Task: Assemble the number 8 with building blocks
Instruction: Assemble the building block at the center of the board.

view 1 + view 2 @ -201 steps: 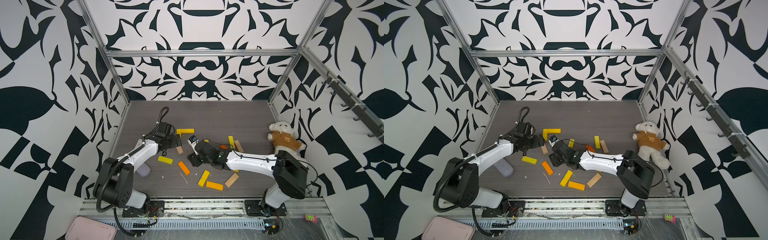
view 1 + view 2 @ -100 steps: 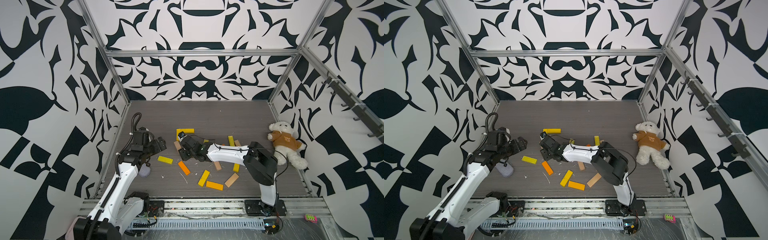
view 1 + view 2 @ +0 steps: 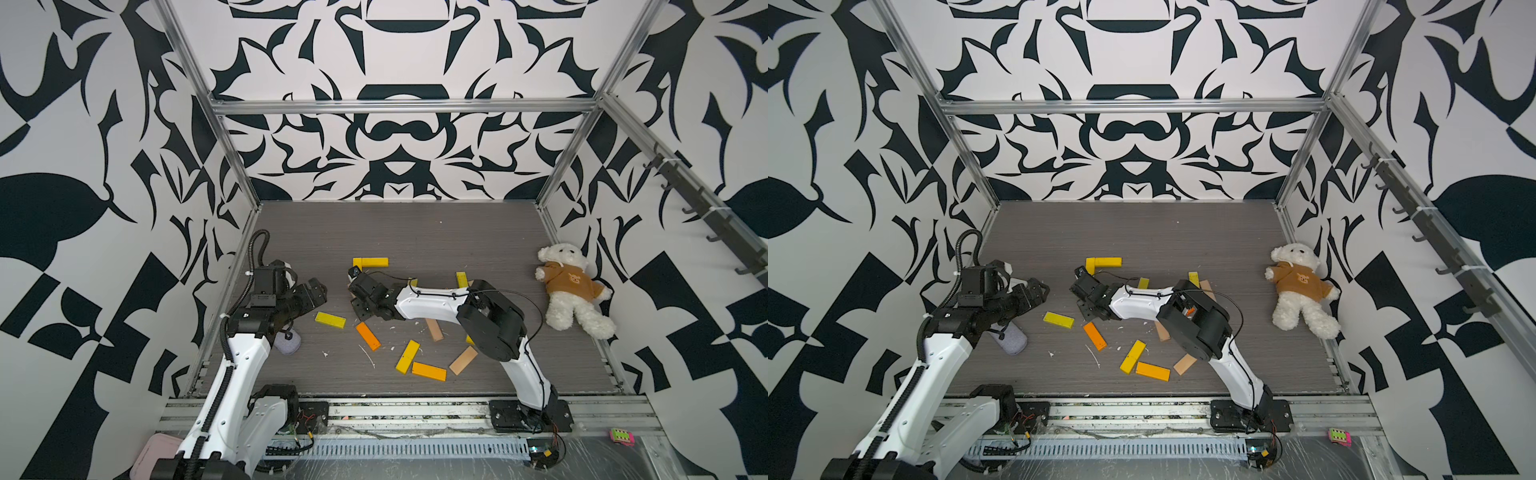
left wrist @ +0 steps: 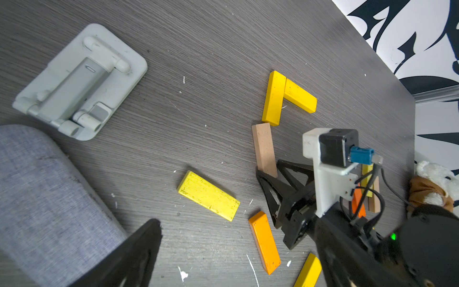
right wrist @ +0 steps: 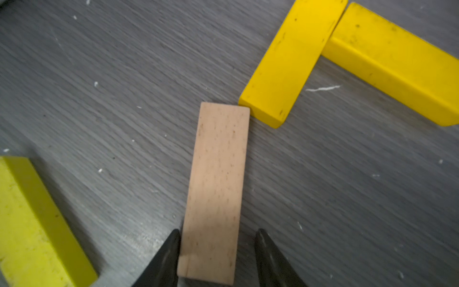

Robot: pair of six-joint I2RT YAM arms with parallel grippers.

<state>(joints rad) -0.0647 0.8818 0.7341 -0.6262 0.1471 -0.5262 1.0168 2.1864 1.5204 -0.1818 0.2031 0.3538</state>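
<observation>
We're on the 8's side: R fingers [image 5: 164,261] straddle tan plank [image 5: 218,188] unclamped, L fingers [image 4: 139,251] spread, empty; next, grip & square it w/ yellow plank [image 5: 285,67].

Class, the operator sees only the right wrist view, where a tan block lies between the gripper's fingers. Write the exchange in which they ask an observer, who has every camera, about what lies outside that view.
Operator: Where is the left gripper, and is it carrying anything?
Observer: The left gripper hangs open and empty, left of all the blocks.
Operator: Are there spare blocks that I cannot see?
Observer: Yes. An orange block lies flat nearest the table's front edge, beside a yellow block.
</observation>
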